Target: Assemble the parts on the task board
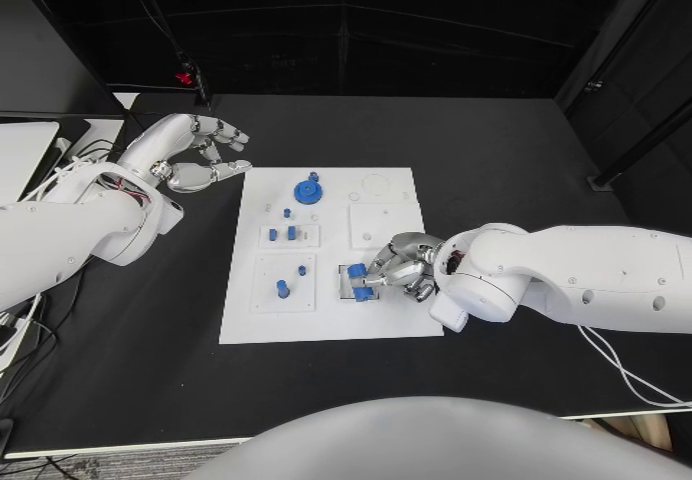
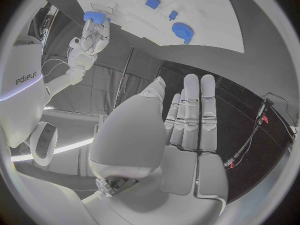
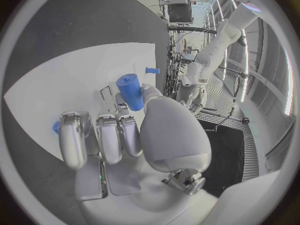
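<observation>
I see the black table under both my arms, and the white task board lying between my two hands, its near right part under my right hand. That hand rests down on the board with fingers curled around a blue cylinder part, pinching it between the thumb and the fingers; a pale rectangular fixture sits right at its fingertips. My left hand hovers off the board's far left corner, holding nothing, fingers spread and loosely bent. Just beside that hand, on the board's far end, stands the round blue gear part. Further toward my right hand lie smaller blue pieces: a pair on one oblong plate, two more on the plate nearer me.
</observation>
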Tool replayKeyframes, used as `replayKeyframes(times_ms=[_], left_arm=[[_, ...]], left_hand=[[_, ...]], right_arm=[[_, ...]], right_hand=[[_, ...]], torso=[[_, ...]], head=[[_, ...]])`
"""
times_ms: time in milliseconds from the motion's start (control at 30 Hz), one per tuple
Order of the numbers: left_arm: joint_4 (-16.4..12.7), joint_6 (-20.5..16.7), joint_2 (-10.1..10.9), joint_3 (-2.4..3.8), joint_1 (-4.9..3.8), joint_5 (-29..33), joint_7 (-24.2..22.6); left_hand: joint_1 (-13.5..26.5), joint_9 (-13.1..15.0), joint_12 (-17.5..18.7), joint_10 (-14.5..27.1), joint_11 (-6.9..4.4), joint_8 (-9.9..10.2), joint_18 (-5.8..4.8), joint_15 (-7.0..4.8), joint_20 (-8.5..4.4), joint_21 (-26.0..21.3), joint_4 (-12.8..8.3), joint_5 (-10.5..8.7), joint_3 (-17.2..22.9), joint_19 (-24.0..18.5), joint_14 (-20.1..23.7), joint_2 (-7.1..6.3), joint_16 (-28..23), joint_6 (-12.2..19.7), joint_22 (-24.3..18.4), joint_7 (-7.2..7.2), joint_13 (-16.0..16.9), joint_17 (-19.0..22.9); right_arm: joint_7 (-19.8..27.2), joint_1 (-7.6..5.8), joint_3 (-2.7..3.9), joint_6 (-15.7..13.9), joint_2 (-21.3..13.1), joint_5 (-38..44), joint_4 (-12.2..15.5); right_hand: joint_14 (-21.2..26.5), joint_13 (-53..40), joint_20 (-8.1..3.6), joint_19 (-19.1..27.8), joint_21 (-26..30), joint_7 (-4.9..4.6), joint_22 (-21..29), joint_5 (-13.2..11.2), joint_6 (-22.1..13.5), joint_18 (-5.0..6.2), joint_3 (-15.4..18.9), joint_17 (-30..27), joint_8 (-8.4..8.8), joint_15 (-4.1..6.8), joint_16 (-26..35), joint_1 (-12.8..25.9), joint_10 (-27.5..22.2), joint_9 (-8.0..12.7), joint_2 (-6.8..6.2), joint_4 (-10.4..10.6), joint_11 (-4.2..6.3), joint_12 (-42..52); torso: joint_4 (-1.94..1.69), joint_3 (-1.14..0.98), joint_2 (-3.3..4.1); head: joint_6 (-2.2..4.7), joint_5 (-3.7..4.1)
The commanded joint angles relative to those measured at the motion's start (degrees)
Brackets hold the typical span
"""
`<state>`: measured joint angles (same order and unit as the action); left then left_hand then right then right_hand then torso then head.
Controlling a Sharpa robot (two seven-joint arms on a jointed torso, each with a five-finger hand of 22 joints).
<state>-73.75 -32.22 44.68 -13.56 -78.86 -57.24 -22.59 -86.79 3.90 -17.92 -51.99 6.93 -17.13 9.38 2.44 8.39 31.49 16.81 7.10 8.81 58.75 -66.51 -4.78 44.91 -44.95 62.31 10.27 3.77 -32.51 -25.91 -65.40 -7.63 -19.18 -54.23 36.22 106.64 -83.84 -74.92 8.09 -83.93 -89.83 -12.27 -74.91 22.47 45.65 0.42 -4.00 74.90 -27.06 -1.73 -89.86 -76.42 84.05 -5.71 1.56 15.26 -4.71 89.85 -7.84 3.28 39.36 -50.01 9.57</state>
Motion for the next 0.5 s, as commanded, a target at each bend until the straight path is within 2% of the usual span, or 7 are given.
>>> replayKeyframes(times_ms=[33, 500], left_arm=[[-0.06, 0.23, -0.04, 0.05, -0.08, 0.32, -0.12], [-0.04, 0.26, -0.02, 0.05, -0.08, 0.32, -0.13]], left_hand=[[0.12, -0.02, -0.37, -0.31, -0.05, 0.31, 1.01, 0.07, -0.01, -0.26, -0.05, 0.27, -0.38, 0.56, -0.52, 0.28, -0.38, -0.18, -0.07, 0.06, -0.09, 0.10], [0.12, -0.02, -0.37, -0.31, -0.05, 0.31, 1.01, 0.07, -0.01, -0.26, -0.05, 0.27, -0.38, 0.56, -0.52, 0.28, -0.38, -0.18, -0.07, 0.06, -0.09, 0.10]], right_arm=[[-2.15, -0.10, 0.03, 0.51, 0.31, 1.85, -0.14], [-1.63, -0.10, 0.04, -1.66, 1.97, 3.39, -0.83]], right_hand=[[-6.16, -15.08, -0.27, -6.07, -0.17, 3.84, -15.09, -0.11, 3.99, -0.42, 0.09, 15.10, 0.43, 0.15, -0.14, 0.66, 5.95, 0.05, -0.07, 0.54, 0.07, 0.15], [-6.16, -15.08, -0.18, -6.07, -0.17, 3.78, -15.09, -0.31, 4.46, -0.42, 1.98, 15.10, 0.96, 0.09, -0.14, 2.74, 5.95, -0.11, -0.25, 1.32, 0.00, 0.15]], torso=[[0.08, -0.01, 0.01], [0.06, 0.02, -0.05]], head=[[0.01, -0.08], [0.01, -0.24]])
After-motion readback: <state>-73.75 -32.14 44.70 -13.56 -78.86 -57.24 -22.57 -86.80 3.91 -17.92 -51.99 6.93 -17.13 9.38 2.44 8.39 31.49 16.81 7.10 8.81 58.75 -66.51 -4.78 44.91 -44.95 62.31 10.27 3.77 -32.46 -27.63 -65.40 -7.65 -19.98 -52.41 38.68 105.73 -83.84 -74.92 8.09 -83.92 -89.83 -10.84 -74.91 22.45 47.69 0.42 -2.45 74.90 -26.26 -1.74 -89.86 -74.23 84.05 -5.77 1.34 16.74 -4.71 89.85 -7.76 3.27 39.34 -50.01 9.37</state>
